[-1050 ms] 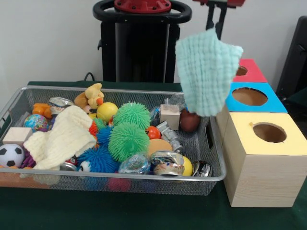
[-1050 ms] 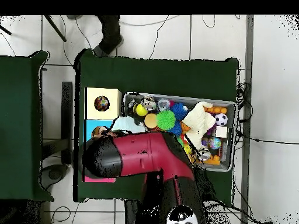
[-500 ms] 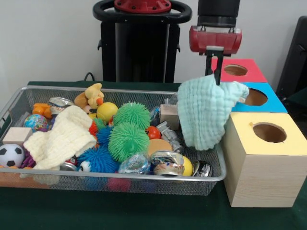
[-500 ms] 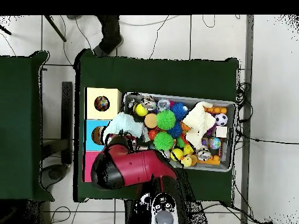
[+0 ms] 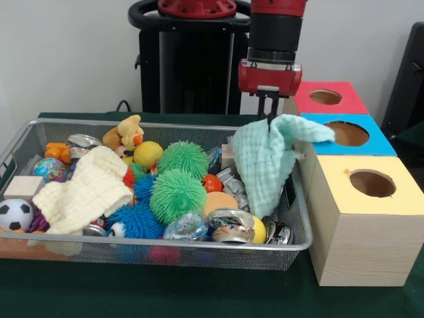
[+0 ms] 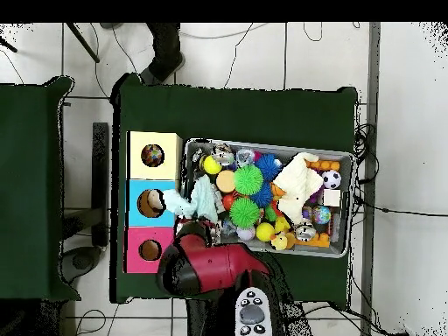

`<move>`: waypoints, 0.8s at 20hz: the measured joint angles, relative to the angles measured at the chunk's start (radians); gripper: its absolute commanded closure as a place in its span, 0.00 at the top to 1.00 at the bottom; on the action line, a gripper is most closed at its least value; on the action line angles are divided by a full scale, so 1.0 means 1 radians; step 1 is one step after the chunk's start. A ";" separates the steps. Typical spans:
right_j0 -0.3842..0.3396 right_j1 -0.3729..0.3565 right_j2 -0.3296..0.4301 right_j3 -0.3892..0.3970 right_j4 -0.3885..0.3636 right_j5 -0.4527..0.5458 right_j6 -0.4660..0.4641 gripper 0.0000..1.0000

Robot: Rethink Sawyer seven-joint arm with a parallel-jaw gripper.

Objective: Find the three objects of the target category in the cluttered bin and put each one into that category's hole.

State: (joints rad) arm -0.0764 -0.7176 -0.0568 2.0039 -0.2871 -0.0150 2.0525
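Observation:
A mint green knitted cloth point(image 5: 265, 162) hangs from my gripper point(image 5: 267, 118), which is shut on its top. The cloth droops over the right end of the wire mesh bin point(image 5: 165, 244), and one corner of it reaches toward the blue box point(image 5: 371, 142). In the overhead view the cloth point(image 6: 203, 199) lies across the bin's end beside the blue box point(image 6: 136, 188), and the red arm point(image 6: 206, 267) hides the gripper. A cream knitted cloth point(image 5: 83, 189) lies on the toys at the bin's left.
Three boxes with round holes stand in a row beside the bin: yellow point(image 5: 351, 218), blue, red point(image 5: 344, 106). The bin holds spiky green balls point(image 5: 175, 192), a soccer ball point(image 5: 14, 213), wooden blocks point(image 5: 23, 187), crushed cans point(image 5: 228, 225) and a plush duck point(image 5: 126, 132).
The gripper has come down and moved left in the front view, from above the boxes to the bin's right end, still holding the mint cloth, which now hangs lower into the bin.

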 measured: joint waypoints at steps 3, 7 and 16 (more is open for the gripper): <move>0.014 0.030 -0.031 0.023 0.000 -0.039 0.000 0.00; 0.029 0.058 -0.056 0.046 0.001 -0.093 0.000 1.00; 0.054 0.089 -0.095 0.079 0.001 -0.201 0.000 1.00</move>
State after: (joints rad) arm -0.0226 -0.6284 -0.1519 2.0824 -0.2857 -0.2165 2.0525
